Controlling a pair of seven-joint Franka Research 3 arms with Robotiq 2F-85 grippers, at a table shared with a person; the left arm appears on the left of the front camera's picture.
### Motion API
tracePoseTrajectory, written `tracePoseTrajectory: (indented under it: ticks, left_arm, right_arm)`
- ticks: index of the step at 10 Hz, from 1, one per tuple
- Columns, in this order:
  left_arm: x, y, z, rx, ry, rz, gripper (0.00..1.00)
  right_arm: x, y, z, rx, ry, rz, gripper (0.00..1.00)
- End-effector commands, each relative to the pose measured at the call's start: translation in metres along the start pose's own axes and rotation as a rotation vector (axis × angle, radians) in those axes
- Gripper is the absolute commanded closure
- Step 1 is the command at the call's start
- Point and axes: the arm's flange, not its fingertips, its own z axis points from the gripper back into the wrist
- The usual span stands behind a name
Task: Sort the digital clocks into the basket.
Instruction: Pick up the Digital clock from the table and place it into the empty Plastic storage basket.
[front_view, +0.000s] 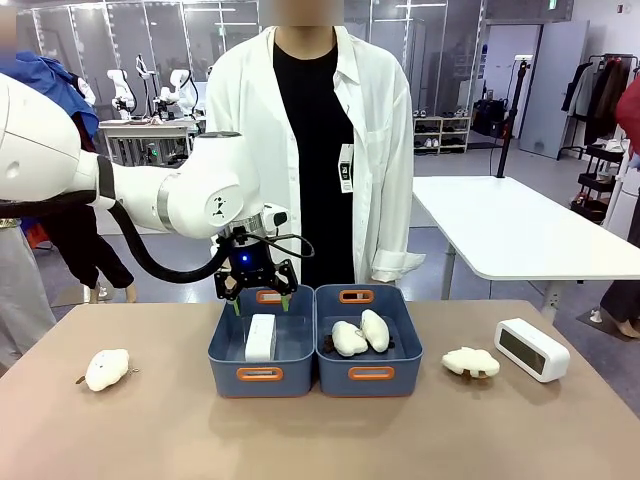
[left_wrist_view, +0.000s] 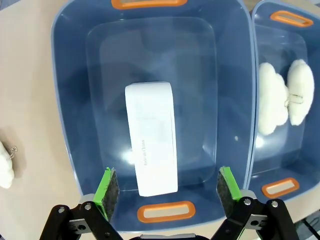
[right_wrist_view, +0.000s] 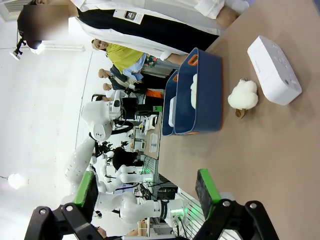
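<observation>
One white digital clock (front_view: 261, 338) (left_wrist_view: 151, 137) lies flat in the left blue-grey basket (front_view: 227, 352) (left_wrist_view: 70, 100). Above the near part of that basket hangs my left gripper (front_view: 258, 299) (left_wrist_view: 164, 192), open, nothing between its green pads. A second digital clock (front_view: 532, 349) (right_wrist_view: 274, 69) rests on the table at the right, dark face toward me. My right gripper (right_wrist_view: 145, 192) is open and empty, well away from that clock, over bare table.
The joined right bin (front_view: 400, 355) (left_wrist_view: 295, 55) holds two white cloud plush toys (front_view: 360, 334). More plush toys lie on the table at the left (front_view: 107, 369) and right (front_view: 470, 362). A person in a white coat (front_view: 330, 130) stands behind the bins.
</observation>
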Motion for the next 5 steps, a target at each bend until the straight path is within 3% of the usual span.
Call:
tracePoseTrajectory:
  ticks: [1,3,5]
  left_arm:
    - [-0.001,0.000,-0.001,0.001,0.003,0.000,0.00]
    - [-0.032,0.096,0.069,-0.294,0.022,0.159,0.00]
    - [-0.064,0.186,0.094,-0.491,0.105,0.194,0.00]
  right_arm:
    - [-0.003,0.003,0.001,0.000,0.006,0.009,0.00]
    - [-0.003,0.003,0.001,0.000,0.006,0.009,0.00]
    - [-0.003,0.003,0.001,0.000,0.006,0.009,0.00]
